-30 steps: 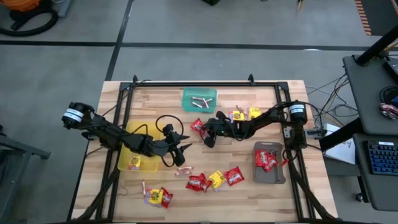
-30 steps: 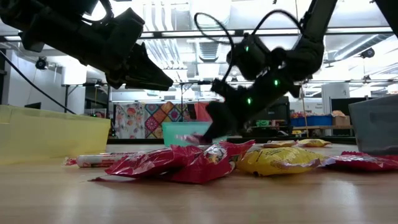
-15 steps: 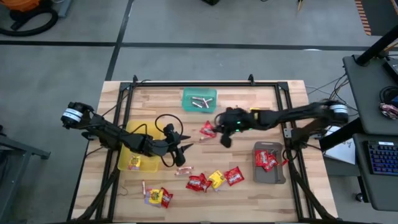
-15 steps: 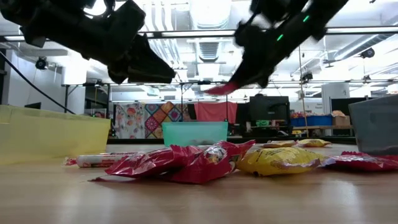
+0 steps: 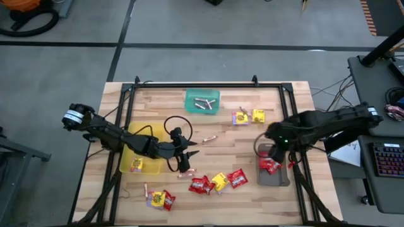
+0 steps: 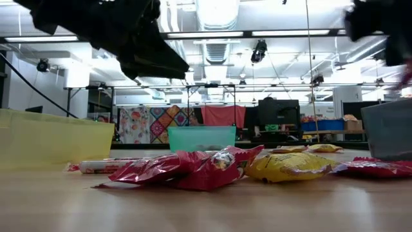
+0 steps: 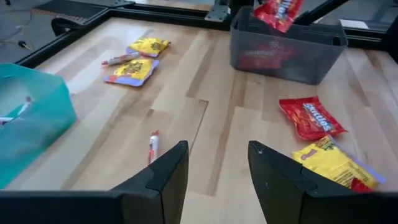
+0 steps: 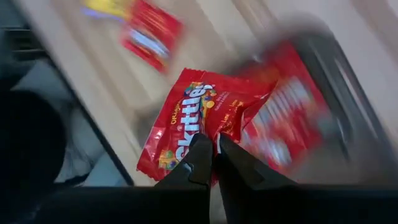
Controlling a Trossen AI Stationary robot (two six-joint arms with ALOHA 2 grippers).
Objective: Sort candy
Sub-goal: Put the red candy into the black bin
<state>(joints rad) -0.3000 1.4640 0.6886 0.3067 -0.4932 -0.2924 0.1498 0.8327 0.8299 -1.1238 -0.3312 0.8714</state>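
The candy lies scattered on the wooden table: red and yellow packets (image 5: 218, 183) near the front, two yellow packets (image 5: 249, 116) at the far side, and a pinkish roll (image 5: 208, 139) in the middle. My right gripper (image 8: 214, 152) is shut on a red packet (image 7: 280, 11) above the grey tray (image 7: 286, 46), which holds more red packets (image 5: 270, 165). My left gripper (image 7: 214, 168) hovers open over the table's middle, beside the yellow tray (image 5: 142, 148), with nothing between its fingers. My right gripper pinches the red packet between its two fingers near one edge (image 8: 205, 134). The fingers come from above, slanting down. The packet is lifted clear and hangs tilted over the grey tray.
A green tray (image 5: 202, 101) with several rolls stands at the far middle. The yellow tray holds one packet (image 5: 136, 165). More rolls (image 5: 186, 172) and packets (image 5: 158, 200) lie near the front left. A black frame (image 5: 208, 84) runs around the table's edges.
My right gripper has swung quickly from the table's middle toward the right edge, rising and tipping downward, carrying the red packet to above the grey tray. My left gripper has risen a little, still open.
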